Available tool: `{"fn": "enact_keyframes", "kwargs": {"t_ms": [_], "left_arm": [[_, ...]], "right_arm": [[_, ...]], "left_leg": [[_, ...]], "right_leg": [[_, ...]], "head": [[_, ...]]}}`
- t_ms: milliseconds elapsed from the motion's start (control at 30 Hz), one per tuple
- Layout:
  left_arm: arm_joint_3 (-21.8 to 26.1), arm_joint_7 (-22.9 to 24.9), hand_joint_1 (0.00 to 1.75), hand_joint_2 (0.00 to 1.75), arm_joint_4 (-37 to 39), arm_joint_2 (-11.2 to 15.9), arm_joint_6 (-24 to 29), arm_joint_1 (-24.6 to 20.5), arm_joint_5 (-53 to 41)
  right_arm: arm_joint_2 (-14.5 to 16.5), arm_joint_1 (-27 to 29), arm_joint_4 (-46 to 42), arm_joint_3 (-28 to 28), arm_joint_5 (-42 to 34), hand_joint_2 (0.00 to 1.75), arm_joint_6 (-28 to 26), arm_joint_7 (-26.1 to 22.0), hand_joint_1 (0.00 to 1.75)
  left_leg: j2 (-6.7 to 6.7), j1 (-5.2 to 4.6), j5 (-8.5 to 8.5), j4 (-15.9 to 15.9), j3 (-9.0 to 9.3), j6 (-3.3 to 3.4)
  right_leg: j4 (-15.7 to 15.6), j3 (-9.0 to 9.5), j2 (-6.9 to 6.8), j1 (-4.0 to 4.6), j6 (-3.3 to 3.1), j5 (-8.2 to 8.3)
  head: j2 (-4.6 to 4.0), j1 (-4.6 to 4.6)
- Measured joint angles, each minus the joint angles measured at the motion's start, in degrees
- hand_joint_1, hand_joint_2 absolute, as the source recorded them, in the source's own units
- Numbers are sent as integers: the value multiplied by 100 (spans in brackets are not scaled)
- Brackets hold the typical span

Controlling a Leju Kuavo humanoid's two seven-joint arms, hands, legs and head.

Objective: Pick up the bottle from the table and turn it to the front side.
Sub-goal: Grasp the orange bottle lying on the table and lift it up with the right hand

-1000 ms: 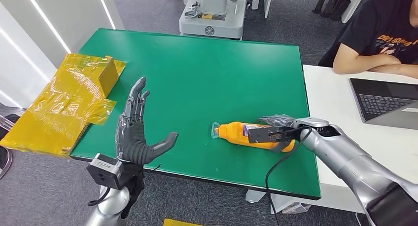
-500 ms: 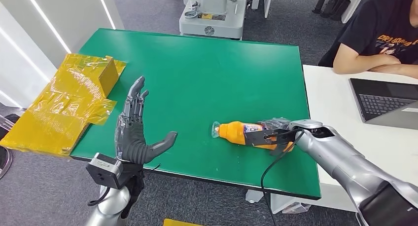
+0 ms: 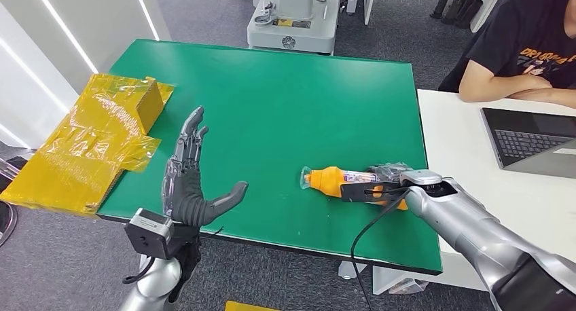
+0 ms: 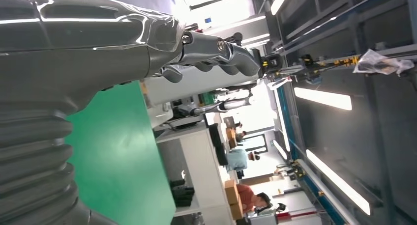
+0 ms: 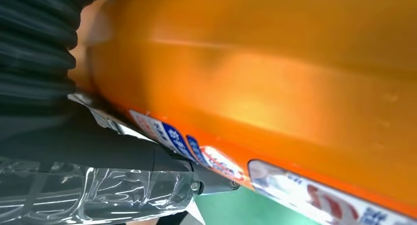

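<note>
Head view: a green counter (image 3: 272,100) fills the middle of the frame. An orange bottle (image 3: 343,183) with a clear cap lies on its side in the lower right part of the counter, its cap pointing toward the left of the frame. The right hand (image 3: 380,185) is wrapped around the bottle's wider end, dark fingers laid across the label, with the silver arm entering from the lower right corner. Whether the bottle is lifted or resting on the counter cannot be told.

In the lower left of the frame, the left hand (image 3: 190,182) is held upright over the counter's near edge, palm toward the bottle, fingers straight and apart, thumb stretched out sideways, nothing in it. It is well apart from the bottle.

Crumpled yellow plastic wrapping (image 3: 88,144) and a yellow box (image 3: 144,104) are seen at the counter's left edge. A white counter (image 3: 462,155) adjoins on the right, carrying an open laptop (image 3: 533,140); a person (image 3: 523,46) in a black shirt sits there with folded arms in the upper right corner. A grey machine base (image 3: 293,26) stands beyond the counter at the top.

Right wrist view: the bottle's (image 5: 275,77) orange surface and printed label are seen very close, pressed against the hand's dark fingers (image 5: 98,151).

Left wrist view: the left hand's (image 4: 147,43) grey thumb and fingers are seen extended above the green counter (image 4: 118,156).
</note>
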Motion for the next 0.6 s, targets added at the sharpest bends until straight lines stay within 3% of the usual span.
{"fn": "enact_keyframes", "kwargs": {"t_ms": [67, 133, 600], "left_arm": [[-3, 8, 0, 175, 0, -1, -17, -1, -11], [-4, 25, 0, 175, 0, -2, -30, -2, -23], [-4, -27, 0, 175, 0, 3, -43, -6, -38]], "right_arm": [[0, 12, 4, 4, 9, 175, -38, 28, 106], [0, 21, 7, 5, 15, 175, -76, 46, 175], [56, -7, 17, -7, 57, 175, -179, 0, 175]], "left_leg": [[0, 0, 0, 0, 0, 0], [0, 0, 0, 1, 0, 1], [1, 0, 2, 2, 0, 2]], "right_leg": [[0, 0, 0, 0, 0, 0], [0, 0, 0, 0, 0, 0], [1, 2, 1, 0, 0, 1]], "head": [[0, 0], [0, 0], [0, 0]]}}
